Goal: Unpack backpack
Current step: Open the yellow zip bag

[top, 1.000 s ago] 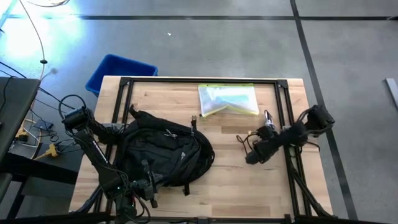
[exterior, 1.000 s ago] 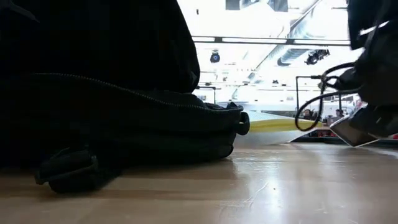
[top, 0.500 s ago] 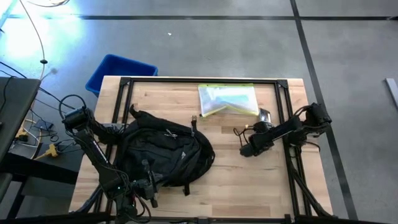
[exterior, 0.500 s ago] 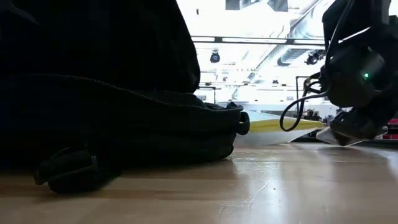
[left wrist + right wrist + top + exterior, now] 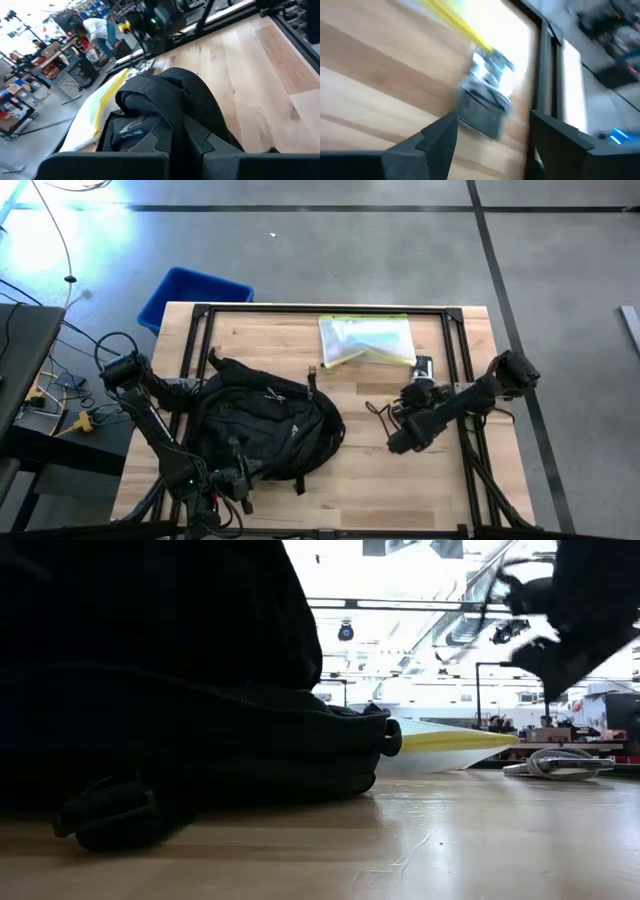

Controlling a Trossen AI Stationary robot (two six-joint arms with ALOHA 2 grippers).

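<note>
— Butcher-block wooden table (image 5: 350, 470) with black frame, grey concrete floor around it; blue plastic bin (image 5: 190, 295) on the floor off the far left corner. Items, left to right?

— Left gripper (image 5: 240, 480): at the near left edge, pressed against the large black soft fabric backpack (image 5: 265, 425); its fingers are closed. The backpack lies on the table's left half, zipper line apparently open in the low view.

— Middle?

— Clear plastic pouch with yellow edge (image 5: 367, 340), flat at the far edge.

— Right?

— Small grey-and-silver block with coiled cable (image 5: 487, 102), on the wood just beside the pouch. Right gripper (image 5: 400, 442) hovers near it, fingers spread, holding nothing.

— Progress?

— Two items out, judged partway; the backpack looks bulky, so more likely remains inside.
</note>
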